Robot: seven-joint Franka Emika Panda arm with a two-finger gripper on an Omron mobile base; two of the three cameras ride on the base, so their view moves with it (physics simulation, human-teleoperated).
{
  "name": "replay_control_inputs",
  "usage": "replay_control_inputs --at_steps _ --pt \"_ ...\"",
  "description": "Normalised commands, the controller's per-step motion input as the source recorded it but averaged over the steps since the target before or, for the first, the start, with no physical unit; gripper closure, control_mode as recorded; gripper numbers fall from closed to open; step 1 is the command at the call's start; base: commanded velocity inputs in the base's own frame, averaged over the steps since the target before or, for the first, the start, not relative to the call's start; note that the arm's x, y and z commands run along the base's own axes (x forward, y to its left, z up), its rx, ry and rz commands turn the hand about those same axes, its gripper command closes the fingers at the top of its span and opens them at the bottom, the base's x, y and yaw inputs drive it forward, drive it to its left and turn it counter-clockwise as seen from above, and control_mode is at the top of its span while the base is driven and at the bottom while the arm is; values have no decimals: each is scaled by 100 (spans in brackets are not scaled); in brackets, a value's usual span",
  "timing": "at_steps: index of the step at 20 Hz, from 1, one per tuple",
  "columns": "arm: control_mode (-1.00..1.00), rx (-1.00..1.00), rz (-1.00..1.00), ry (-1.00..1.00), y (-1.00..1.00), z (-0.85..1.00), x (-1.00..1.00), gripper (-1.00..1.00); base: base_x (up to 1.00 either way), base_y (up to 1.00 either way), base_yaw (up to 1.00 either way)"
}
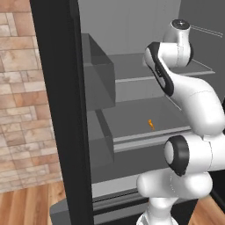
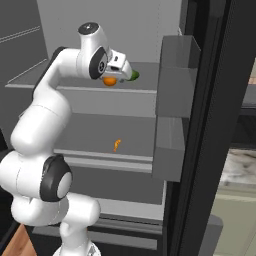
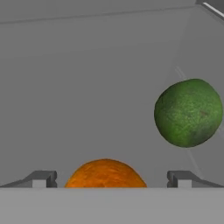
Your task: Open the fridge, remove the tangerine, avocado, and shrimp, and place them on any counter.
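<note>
Inside the tall black open fridge (image 2: 200, 125), the robot's two-finger gripper (image 3: 111, 178) stands wide, empty, w/ the round bright orange tangerine (image 3: 105, 174) between its tips. Best move, prob.: centre, ease fwd, close gently. Beyond the tangerine: one dark green avocado (image 3: 188, 112). One shelf below it: one thin curved orange shrimp (image 2: 116, 145).

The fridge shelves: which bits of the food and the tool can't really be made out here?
- Tangerine: hand view, its lower part is hidden by the gripper's grey body; right base view, the hand covers its top.
- Avocado: right base view, partly hidden behind the hand.
- Tool: open around the tangerine, but contact cannot be told.
- Shrimp: too small for detail.
</note>
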Motion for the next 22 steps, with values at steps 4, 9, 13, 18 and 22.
replay_control_inputs --at_steps 4,9,13,18,22 --pt "-100 0 0 0 0 -34 5 100 0 0 0" --pt "-100 0 0 0 0 -23 13 100 0 0 0" --pt "-100 0 0 -3 0 0 -17 100 0 0 0" --pt "-100 0 0 -33 5 69 -92 100 0 0 0" --pt "-100 0 0 -41 10 55 -100 100 0 0 0"
